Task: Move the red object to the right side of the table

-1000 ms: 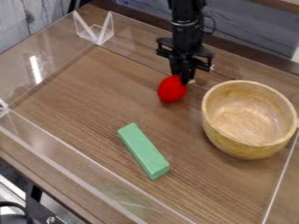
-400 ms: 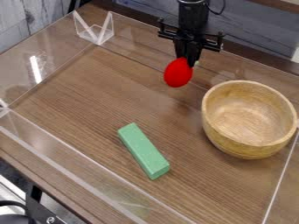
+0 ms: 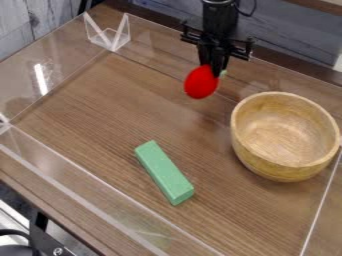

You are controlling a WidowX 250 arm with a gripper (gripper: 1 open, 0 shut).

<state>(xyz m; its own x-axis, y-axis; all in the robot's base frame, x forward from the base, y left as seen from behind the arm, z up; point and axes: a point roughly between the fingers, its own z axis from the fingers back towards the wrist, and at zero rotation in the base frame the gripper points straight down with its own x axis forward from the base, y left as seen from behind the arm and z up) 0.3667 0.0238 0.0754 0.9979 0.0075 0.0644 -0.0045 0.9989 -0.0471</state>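
The red object is a small matte rounded thing hanging clear above the dark wood table, near its back middle. My black gripper comes down from above and is shut on the red object's top. Its fingertips are hidden behind the object's upper end. The object hangs just left of the wooden bowl's far rim.
A wooden bowl stands at the right of the table. A green rectangular block lies flat toward the front middle. Low clear acrylic walls run round the table's edges.
The gripper has lifted the red object off the tabletop and carried it up and slightly right; since the last frame it has barely moved.
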